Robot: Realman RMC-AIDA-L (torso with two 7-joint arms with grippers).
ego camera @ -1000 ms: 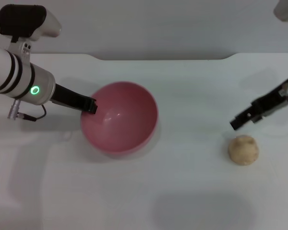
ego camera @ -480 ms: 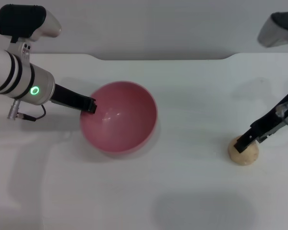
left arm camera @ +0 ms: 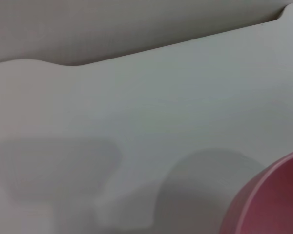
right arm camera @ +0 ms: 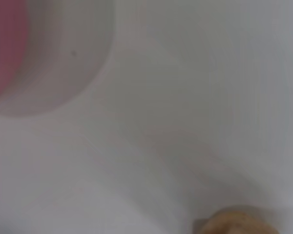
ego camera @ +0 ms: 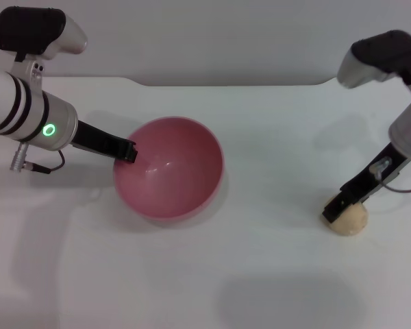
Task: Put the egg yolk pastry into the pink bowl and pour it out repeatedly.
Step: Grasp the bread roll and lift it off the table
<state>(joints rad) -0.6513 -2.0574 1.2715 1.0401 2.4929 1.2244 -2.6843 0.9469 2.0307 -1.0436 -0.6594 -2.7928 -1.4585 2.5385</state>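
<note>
White tabletop (ego camera: 260,274) carries everything, and the round, deep, glossy pink plastic bowl (ego camera: 168,166) serves as the landmark, sitting upright with a smooth bare inside. At the bowl's left rim the left gripper (ego camera: 129,151) has its dark fingertip touching the edge; whether it clamps the rim I cannot tell. Well to the right of the bowl lies the small round pale tan egg yolk pastry (ego camera: 351,221), with the right gripper (ego camera: 334,210) above its upper left side; its grip I cannot tell either.
</note>
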